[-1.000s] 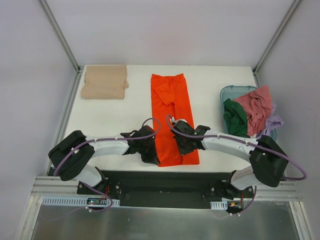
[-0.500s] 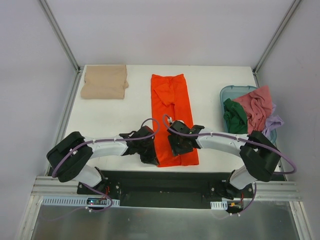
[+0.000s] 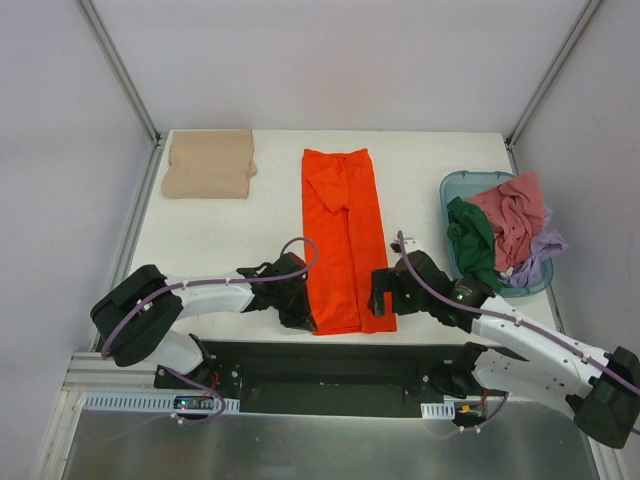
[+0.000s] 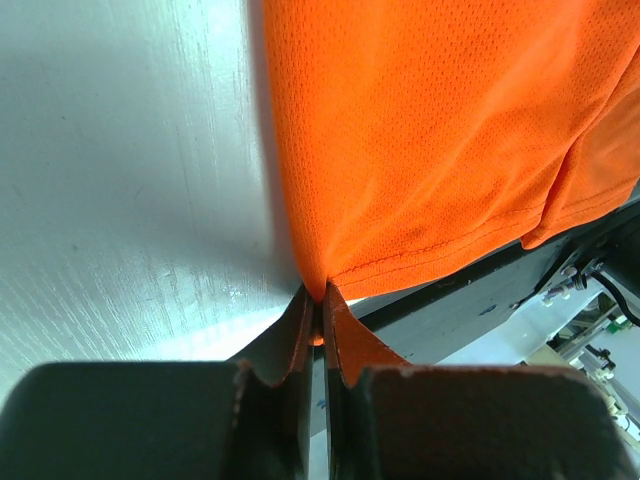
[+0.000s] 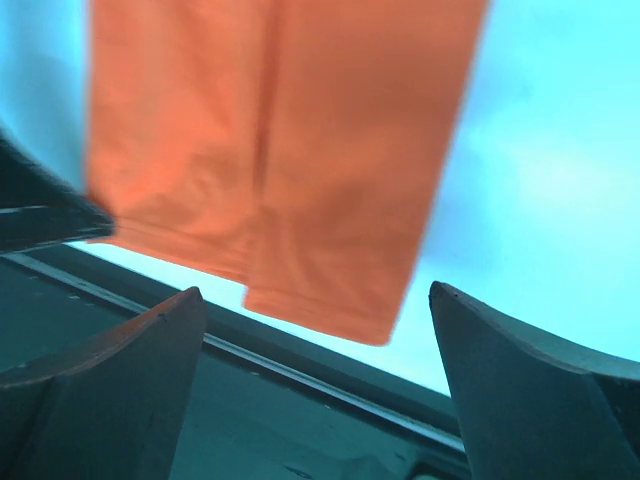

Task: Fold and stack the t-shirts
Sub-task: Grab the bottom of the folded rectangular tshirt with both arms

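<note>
The long cloth t-shirt (image 3: 345, 230) is bright orange with a fine pinhole weave, the folded cloth shirt (image 3: 208, 165) plain tan-beige, the flat tabletop (image 3: 230, 230) white, the plastic tub (image 3: 455, 183) see-through teal, alongside a dark green garment (image 3: 470, 235), a pink garment (image 3: 515, 215) and a lilac garment (image 3: 547, 245).

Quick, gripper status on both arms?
Left gripper: closed, pinching the orange t-shirt at its near left corner.
Right gripper: open, holding nothing.

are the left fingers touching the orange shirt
Touching. The left wrist view shows the left fingers pinched shut on a hem corner of the orange shirt.
</note>
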`<state>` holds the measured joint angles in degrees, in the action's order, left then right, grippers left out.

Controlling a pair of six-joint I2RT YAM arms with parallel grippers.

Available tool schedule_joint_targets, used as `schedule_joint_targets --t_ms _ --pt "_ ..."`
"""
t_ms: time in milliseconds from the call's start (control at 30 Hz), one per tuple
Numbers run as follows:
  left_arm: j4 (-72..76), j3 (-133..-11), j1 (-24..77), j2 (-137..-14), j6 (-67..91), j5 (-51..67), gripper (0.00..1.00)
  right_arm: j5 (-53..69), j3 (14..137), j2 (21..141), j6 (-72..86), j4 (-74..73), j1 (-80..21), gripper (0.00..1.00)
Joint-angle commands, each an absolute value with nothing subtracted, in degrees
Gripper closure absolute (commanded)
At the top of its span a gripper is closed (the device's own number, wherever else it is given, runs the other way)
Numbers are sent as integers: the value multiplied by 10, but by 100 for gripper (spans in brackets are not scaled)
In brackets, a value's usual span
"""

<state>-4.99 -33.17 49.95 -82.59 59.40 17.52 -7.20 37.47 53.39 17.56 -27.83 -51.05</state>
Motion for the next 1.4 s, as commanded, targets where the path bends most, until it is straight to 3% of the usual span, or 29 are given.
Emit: schedule_joint_targets --t_ms 0,67,233,400,567,733,1100,1367 --pt "-91 -318 507 -823 582 151 100 -54 306 491 241 -344 -462 4" --pt "-91 -318 507 -824 583 153 100 -20 286 487 257 -324 -445 3" --pt "-91 -318 508 -823 583 156 100 27 259 512 283 -288 -426 28" --pt "-91 -318 508 -822 582 156 100 26 226 511 310 -251 -425 40" --pt "-91 -318 508 -824 582 156 100 11 217 523 303 -233 -423 42" --pt "-91 -316 509 -822 584 156 100 33 207 551 304 -200 -424 62" --pt "-101 -320 517 -799 591 160 100 66 203 499 322 -226 -427 87" --pt "-132 -345 533 -734 582 121 100 62 228 449 338 -228 -460 90"
